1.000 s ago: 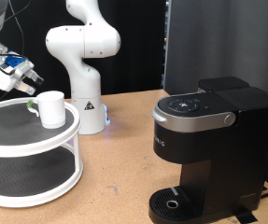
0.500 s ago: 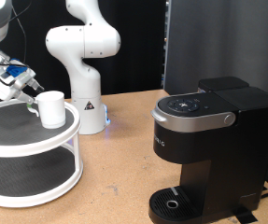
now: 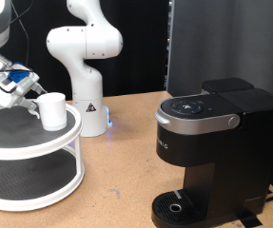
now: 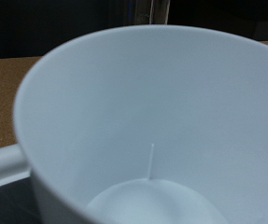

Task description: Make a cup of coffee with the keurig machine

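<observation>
- Your gripper [image 3: 29, 98] sits at the exterior view's left, right against the cup [image 3: 52, 110]; its fingers are spread, not pinching.
- The cup stands on the white two-tier stand's [image 3: 12, 142] top shelf and fills the wrist view.
- The keurig machine [image 3: 212, 152] stands well apart at the right, lid down.

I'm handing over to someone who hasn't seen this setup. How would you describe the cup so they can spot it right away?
Look to the exterior view's left for the white two-tier round stand. On its top shelf stands the cup, a small plain white mug, with the gripper right beside it. It is the only item on that stand, and far smaller than the black keurig machine on the exterior view's right.
</observation>
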